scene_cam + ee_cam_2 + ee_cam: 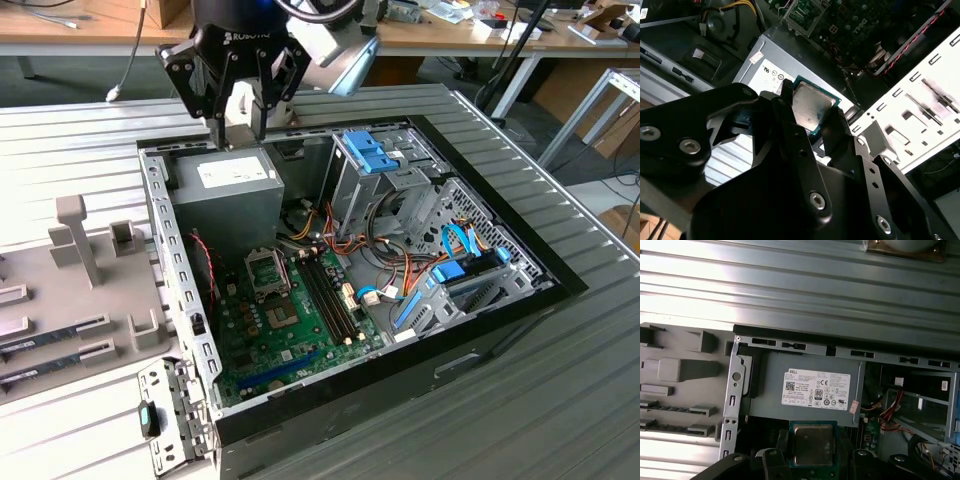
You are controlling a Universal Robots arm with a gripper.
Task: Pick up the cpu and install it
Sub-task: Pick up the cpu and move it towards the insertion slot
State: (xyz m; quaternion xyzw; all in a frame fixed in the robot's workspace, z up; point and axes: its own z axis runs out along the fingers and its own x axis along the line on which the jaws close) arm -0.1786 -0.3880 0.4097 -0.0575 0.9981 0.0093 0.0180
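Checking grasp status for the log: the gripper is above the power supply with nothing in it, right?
Not empty. In both wrist views the gripper is shut on the cpu, whose silvery lid shows between the fingers. The rest stands: it is above the grey power supply in the open case.

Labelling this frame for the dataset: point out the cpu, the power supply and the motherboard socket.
cpu [812, 444]: first wrist view, on its silvery metal lid.
power supply [815, 388]: first wrist view, on its white label.
motherboard socket [269, 271]: exterior view, on its open middle.
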